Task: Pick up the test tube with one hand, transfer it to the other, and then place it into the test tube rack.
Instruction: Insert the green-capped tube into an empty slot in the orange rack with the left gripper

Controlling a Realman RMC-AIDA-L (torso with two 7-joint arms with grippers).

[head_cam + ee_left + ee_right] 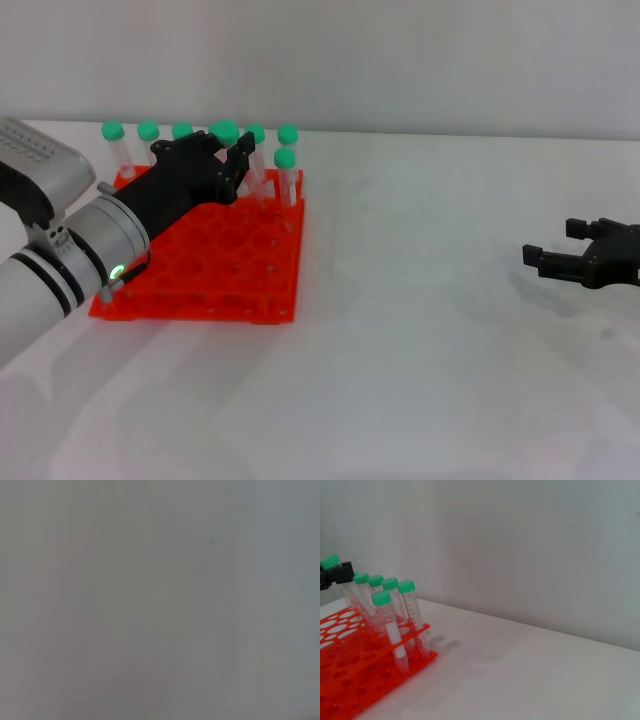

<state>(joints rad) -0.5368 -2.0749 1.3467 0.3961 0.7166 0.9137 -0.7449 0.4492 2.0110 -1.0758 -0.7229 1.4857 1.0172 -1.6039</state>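
Note:
The orange-red test tube rack [235, 275] lies on the white table at the left; it also shows in the right wrist view [355, 680]. My left gripper [238, 158], on the thick silver-grey arm, hangs over the rack's far rows and is shut on the test tube [226, 131]. The tube's green cap sticks up above the fingers. In the right wrist view the tube [330, 561] slants down from the left gripper [337, 573] toward the rack's holes. My right gripper [552, 243] is open and empty, low over the table at the far right.
Several other green-capped tubes [287, 170] stand in the rack's far rows, close around the held tube; they also show in the right wrist view [390, 625]. A pale wall [400, 60] rises behind the table. The left wrist view shows only plain grey.

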